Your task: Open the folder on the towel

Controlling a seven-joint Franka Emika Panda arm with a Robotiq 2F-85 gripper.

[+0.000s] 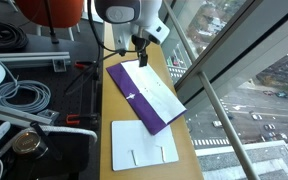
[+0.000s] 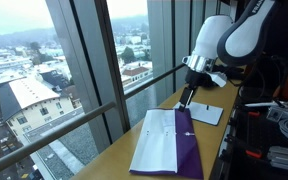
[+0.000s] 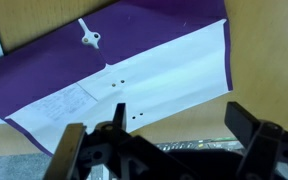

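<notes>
Folder [image 1: 134,101], white sheets [image 1: 156,95] showing, gripper [image 1: 141,54] spread

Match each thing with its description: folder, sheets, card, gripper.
Things:
1 folder
2 sheets
3 card
4 gripper

Descriptions:
A white, with two slits
B open, above the folder
C purple
D white, lying on the folder

Pairs: 1-C, 2-D, 3-A, 4-B

Glossy white rounded arm [image 2: 220,38], dark joint seams, black blocky jaws
</notes>
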